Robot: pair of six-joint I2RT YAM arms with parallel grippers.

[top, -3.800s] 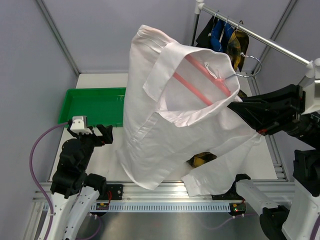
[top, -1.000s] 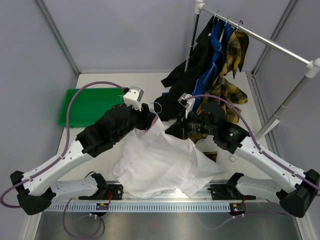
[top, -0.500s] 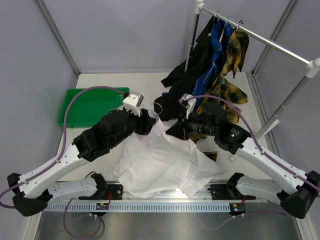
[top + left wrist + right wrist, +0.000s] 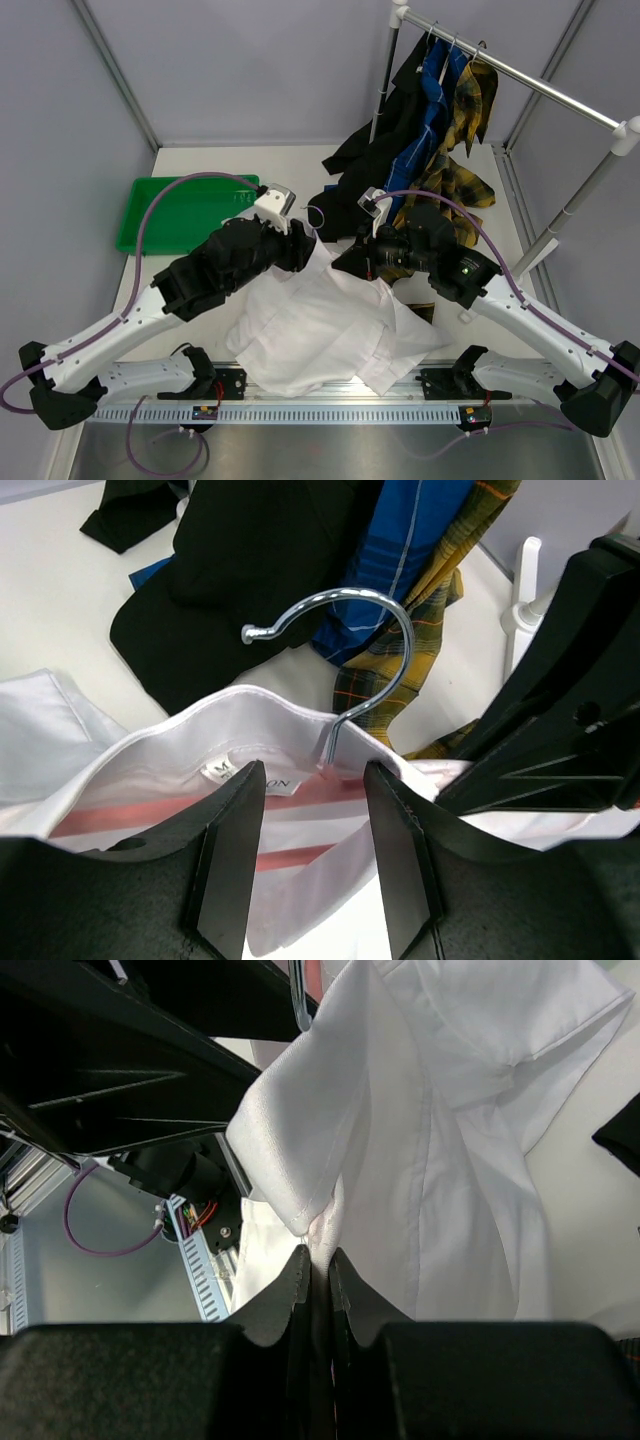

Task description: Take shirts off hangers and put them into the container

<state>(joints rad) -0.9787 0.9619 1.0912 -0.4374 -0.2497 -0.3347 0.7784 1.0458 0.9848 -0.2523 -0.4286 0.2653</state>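
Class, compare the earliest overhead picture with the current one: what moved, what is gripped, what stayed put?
The white shirt on its pink hanger came down from mid-air onto the table. The left gripper reached to the collar, jaws open astride the hook. The right gripper keeps its pinch on the shirt. The hung shirts and green tray stayed.

**Materials and finish**

White shirt [image 4: 320,325]: matt woven cloth, fine weave, creased. Hanger hook [image 4: 370,640]: polished shiny metal wire. Hanger [image 4: 150,815] bar: smooth pink plastic. Left gripper [image 4: 312,778] fingers [image 4: 230,850]: matt black plastic. Container [image 4: 170,215]: glossy green plastic. Desk [image 4: 250,160]: matt off-white. Rail [image 4: 520,75]: smooth silvery metal.
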